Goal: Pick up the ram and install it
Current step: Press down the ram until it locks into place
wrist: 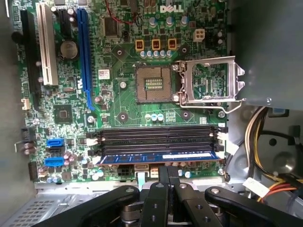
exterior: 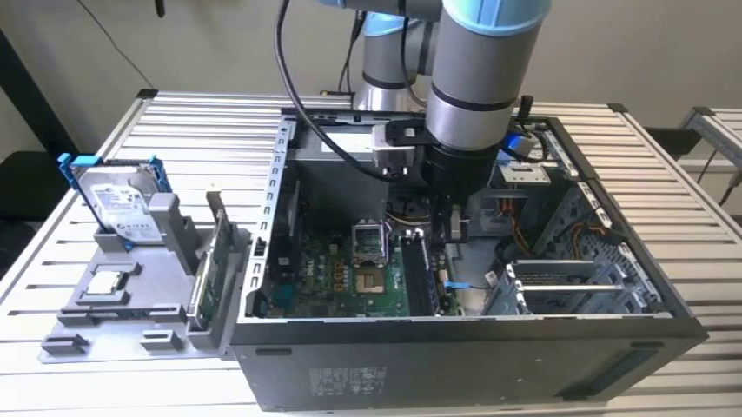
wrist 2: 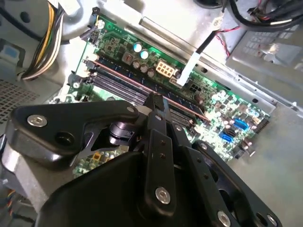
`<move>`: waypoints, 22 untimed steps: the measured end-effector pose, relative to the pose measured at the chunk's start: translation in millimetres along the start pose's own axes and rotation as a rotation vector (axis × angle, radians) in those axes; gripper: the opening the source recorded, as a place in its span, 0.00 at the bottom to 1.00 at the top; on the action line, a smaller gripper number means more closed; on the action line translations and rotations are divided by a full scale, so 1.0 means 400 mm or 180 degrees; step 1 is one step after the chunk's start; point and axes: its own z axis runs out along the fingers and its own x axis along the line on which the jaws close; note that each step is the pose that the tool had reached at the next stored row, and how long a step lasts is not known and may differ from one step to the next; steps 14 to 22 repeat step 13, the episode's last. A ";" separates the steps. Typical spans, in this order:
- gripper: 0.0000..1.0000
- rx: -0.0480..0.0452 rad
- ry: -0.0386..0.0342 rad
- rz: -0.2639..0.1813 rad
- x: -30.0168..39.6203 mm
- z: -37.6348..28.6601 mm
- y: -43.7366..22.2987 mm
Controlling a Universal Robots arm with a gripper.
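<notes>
The ram (wrist: pixel 156 157) is a long thin stick lying in the memory slot nearest my fingers, its top higher than the empty slots (wrist: pixel 156 136) beside it. In the exterior view the ram (exterior: pixel 414 271) stands on edge on the motherboard (exterior: pixel 336 282) inside the open computer case (exterior: pixel 464 347). My gripper (exterior: pixel 449 224) hangs just above the board, a little to the exterior view's right of the ram. In both wrist views the gripper (wrist: pixel 166 176) (wrist 2: pixel 156 101) has its black fingers pressed together, with nothing between them.
A silver hard drive with blue rails (exterior: pixel 116 204) and a green card (exterior: pixel 215 261) stand in a grey fixture (exterior: pixel 116 300) at the exterior view's left of the case. The CPU socket (wrist: pixel 152 84) lies open. Cable bundles (wrist: pixel 265 142) and a drive cage (exterior: pixel 568 287) crowd the case's other side.
</notes>
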 end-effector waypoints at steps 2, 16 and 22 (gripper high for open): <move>0.11 -0.0001 0.0001 0.0000 0.000 -0.017 -0.001; 0.11 0.0000 -0.0003 0.0000 0.000 -0.023 -0.001; 0.11 0.0000 -0.0003 0.0000 0.000 -0.023 -0.001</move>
